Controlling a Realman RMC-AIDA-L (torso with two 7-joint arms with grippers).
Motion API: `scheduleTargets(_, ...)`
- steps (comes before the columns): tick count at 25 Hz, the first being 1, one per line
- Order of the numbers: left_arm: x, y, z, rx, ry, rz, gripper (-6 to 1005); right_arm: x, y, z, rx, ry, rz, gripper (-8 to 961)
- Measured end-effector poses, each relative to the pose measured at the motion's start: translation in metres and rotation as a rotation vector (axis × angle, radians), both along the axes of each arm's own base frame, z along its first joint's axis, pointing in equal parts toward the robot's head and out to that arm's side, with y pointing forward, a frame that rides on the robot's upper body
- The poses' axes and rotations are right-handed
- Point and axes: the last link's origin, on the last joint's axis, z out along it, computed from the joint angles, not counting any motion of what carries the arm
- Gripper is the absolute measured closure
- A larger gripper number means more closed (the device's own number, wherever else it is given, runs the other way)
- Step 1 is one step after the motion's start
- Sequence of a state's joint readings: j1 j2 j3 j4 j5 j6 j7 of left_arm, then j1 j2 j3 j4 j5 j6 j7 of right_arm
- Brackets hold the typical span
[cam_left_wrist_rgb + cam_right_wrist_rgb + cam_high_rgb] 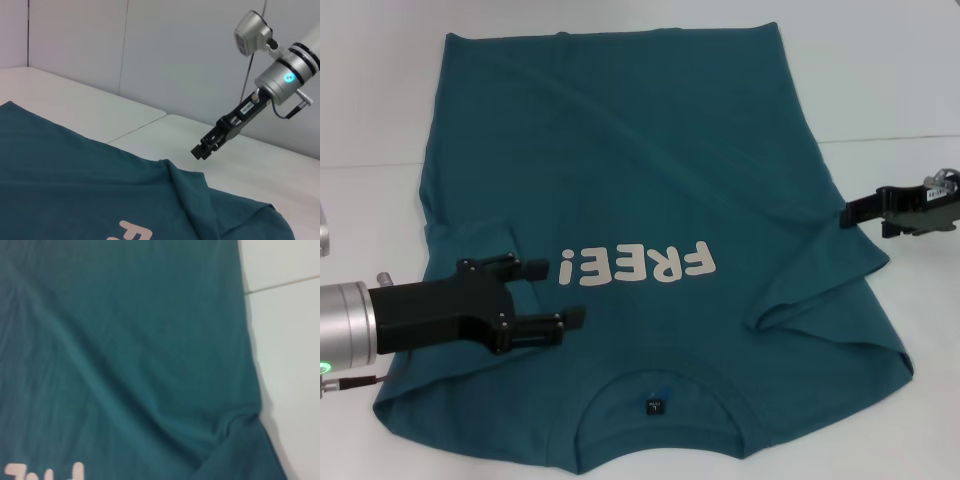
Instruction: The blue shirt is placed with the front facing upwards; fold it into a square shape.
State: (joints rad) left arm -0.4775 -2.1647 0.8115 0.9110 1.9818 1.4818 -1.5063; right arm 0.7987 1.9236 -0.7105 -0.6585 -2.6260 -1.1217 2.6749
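The blue shirt (650, 170) lies flat on the white table (885, 80), front up. Its collar (656, 385) is nearest me and the white "FREE!" lettering (638, 265) reads upside down. My left gripper (560, 293) hovers open over the shirt's left side beside the lettering, with nothing between its black fingers. My right gripper (848, 213) is at the shirt's right edge, level with the chest. In the left wrist view the right gripper (200, 150) looks shut and hangs just off the cloth (75, 175). The right wrist view shows the shirt's fabric (125, 365) and some of the table.
Both sleeves lie tucked in, leaving raised folds at the right (800, 305) and left (470, 235). A seam (890, 138) crosses the tabletop. A grey wall (165, 50) stands behind the table.
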Motion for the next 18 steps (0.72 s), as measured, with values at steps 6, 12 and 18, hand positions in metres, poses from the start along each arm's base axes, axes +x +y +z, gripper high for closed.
scheduleTargets(6,0.000,0.000,0.000,-0.001,-0.001,0.001,152,0.011,-0.005,-0.006,-0.012,-0.032,-0.029,242)
scheduleTargets(12,0.000,0.000,-0.001,-0.003,-0.001,0.001,153,0.020,-0.010,-0.004,-0.006,-0.046,-0.049,215)
scheduleTargets(18,0.000,0.000,-0.001,-0.004,-0.001,0.001,153,0.028,-0.012,-0.003,0.010,-0.054,-0.062,219)
